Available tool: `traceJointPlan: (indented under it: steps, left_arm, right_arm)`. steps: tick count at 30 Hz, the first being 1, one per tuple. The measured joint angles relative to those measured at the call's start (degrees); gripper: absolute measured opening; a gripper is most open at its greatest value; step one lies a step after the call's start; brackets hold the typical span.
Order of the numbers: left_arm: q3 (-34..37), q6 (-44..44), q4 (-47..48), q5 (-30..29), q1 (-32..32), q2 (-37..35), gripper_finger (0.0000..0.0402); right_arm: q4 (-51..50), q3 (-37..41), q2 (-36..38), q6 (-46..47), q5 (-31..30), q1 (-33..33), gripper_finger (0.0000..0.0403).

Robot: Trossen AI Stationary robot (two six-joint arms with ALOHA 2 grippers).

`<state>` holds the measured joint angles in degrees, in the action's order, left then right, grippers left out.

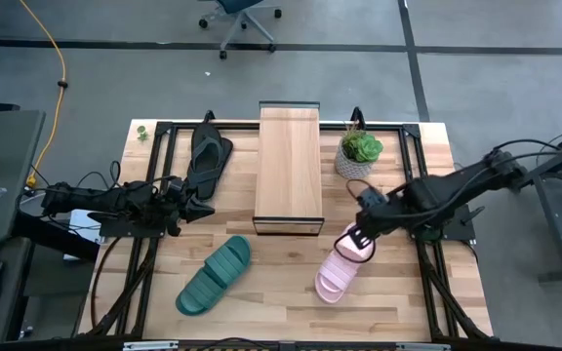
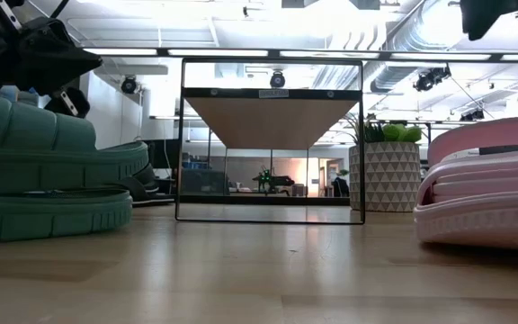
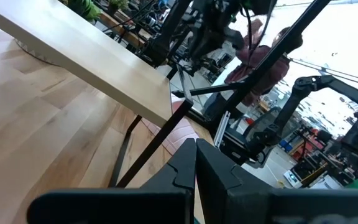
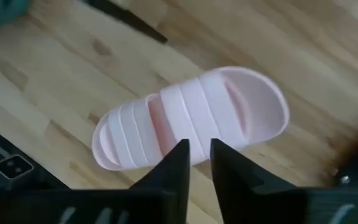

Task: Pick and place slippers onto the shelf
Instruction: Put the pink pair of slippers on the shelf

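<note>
The pale pink slide (image 1: 338, 271) (image 4: 191, 118) lies sole down near the table's right front. My right gripper (image 1: 357, 237) (image 4: 199, 152) hovers above its far end, fingers a narrow gap apart, touching nothing. The teal ribbed slide (image 1: 213, 276) (image 2: 43, 180) lies flat at the left front. The black flip-flop (image 1: 208, 156) rests on the tabletop left of the shelf (image 1: 288, 161) (image 2: 268, 117), which stands mid-table with nothing on its plank top. My left gripper (image 1: 203, 209) (image 3: 196, 155) is shut and held above the table between the flip-flop and the teal slide.
A potted plant (image 1: 359, 151) (image 2: 385, 171) in a white patterned pot stands just right of the shelf's far end. Black frame rails (image 1: 149, 166) run along the table's left, right and far sides. Bare wood lies between the two slides, in front of the shelf.
</note>
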<state>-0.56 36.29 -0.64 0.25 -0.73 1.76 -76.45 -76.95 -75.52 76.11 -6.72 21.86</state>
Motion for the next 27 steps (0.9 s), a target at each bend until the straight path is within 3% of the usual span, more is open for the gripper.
traceJointPlan:
  steps: [9, 27]
  left_arm:
    - [0.0, -0.02, -0.02, -0.08, 0.02, 0.0, 0.0001]
    - [-0.01, 0.0, -0.07, -0.46, 0.0, -0.02, 0.0001]
  right_arm:
    - [-1.19, 1.04, 5.53, -7.23, 0.71, -4.73, 0.0078]
    - [23.1, 28.2, 27.28, -10.47, 16.47, -13.38, 0.0079]
